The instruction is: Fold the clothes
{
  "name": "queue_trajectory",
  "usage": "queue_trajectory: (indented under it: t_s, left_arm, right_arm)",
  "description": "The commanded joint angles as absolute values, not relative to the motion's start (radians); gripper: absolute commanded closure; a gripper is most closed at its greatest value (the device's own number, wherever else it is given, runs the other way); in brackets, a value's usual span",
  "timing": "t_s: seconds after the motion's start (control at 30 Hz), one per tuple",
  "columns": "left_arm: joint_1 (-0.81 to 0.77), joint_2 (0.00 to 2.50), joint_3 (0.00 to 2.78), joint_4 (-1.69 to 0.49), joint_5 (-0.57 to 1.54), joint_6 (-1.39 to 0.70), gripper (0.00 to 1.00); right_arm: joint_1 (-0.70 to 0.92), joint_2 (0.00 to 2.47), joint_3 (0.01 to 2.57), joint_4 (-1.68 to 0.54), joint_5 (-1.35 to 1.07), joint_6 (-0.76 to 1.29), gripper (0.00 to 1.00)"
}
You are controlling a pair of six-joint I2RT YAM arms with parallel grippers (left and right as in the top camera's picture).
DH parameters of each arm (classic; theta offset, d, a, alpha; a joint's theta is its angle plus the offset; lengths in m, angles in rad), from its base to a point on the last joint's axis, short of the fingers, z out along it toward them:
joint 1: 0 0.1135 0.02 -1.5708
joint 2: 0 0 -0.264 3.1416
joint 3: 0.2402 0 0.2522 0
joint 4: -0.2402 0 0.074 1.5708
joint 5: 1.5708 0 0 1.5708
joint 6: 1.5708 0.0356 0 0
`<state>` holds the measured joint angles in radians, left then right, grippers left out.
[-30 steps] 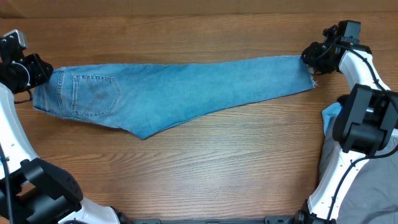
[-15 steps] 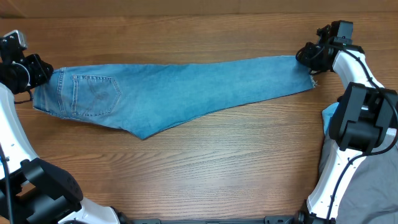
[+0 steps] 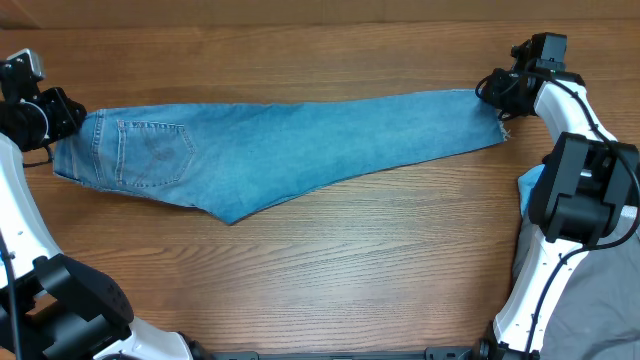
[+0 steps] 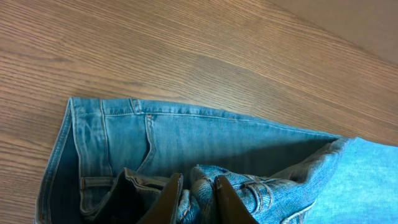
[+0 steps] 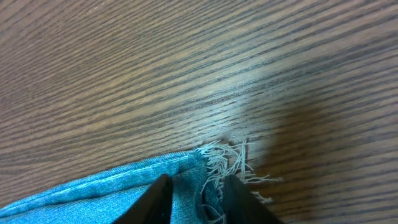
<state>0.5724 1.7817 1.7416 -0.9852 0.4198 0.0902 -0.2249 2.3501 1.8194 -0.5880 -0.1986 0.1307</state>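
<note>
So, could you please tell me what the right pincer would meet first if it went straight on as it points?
The right pincer straddles the frayed hem of the jeans, so that fringe comes first; beyond it only wooden table shows, though depth is unclear.

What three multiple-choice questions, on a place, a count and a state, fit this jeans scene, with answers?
1. The jeans have a frayed hem lying: A at the left fingers, B at the right fingers, C mid-table.
2. Visible back pockets overhead: A none, B one, C three.
3. The left fingers are: A open over bare wood, B holding a black garment, C shut on a denim fold.
B: frayed threads lie between the right fingers. B: a single stitched pocket shows. C: the fingers pinch bunched denim.
</note>
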Motion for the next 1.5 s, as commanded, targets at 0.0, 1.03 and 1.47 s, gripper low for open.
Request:
queue_trajectory:
  t_s: [0.0, 1.03, 1.47]
  left_arm:
    - [0.569, 1.739, 1.770, -0.994, 0.439, 0.120, 0.95]
    - [0.597, 1.496, 1.770, -1.435, 0.062, -0.115, 0.96]
    - [0.597, 1.497, 1.770, -1.469, 0.063, -0.118, 0.96]
  right_arm:
    - [-0.221, 2.366, 1.845, -0.586, -0.185, 0.130, 0.78]
    - [-0.280, 1.995, 1.847, -1.003, -0.109, 0.207, 0.96]
    - [-0.273, 2.011, 1.816, -1.099, -0.193, 0.238, 0.63]
